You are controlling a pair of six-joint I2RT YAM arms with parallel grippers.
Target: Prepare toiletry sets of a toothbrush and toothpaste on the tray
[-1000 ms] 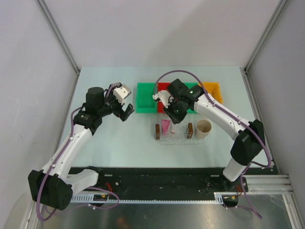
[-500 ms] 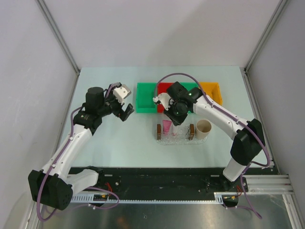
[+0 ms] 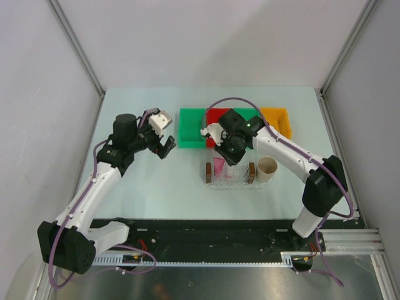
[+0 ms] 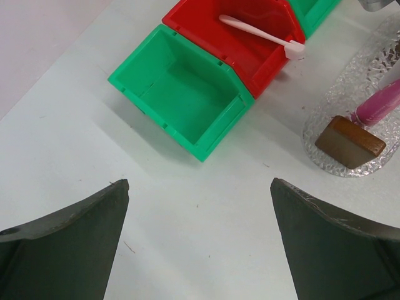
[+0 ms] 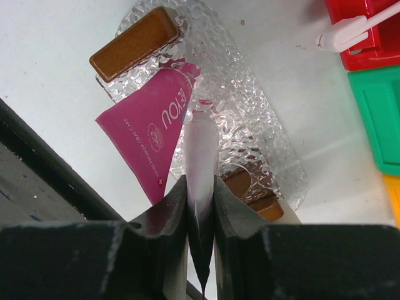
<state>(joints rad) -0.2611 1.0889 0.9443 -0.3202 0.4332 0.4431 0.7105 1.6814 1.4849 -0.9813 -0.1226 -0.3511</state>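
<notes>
The clear bumpy tray [image 5: 250,106] with a brown handle [image 5: 134,44] at each short end lies under my right gripper [image 5: 201,187]. The magenta toothpaste tube [image 5: 153,140] lies on the tray's left part; it also shows in the top view [image 3: 217,165]. My right gripper [image 3: 232,156] is shut on a slim white toothpaste tube, whose far end points down at the tray's middle. A white toothbrush [image 4: 256,30] lies in the red bin [image 4: 250,56]. My left gripper [image 4: 200,244] is open and empty above bare table, left of the bins.
An empty green bin [image 3: 192,128] stands left of the red bin [image 3: 214,115], with another green bin and a yellow bin [image 3: 278,119] in the same row at the back. A beige cup [image 3: 267,166] stands right beside the tray's right handle.
My right gripper has moved slightly towards the tray with the white toothpaste tube in it. The left arm has not moved.
</notes>
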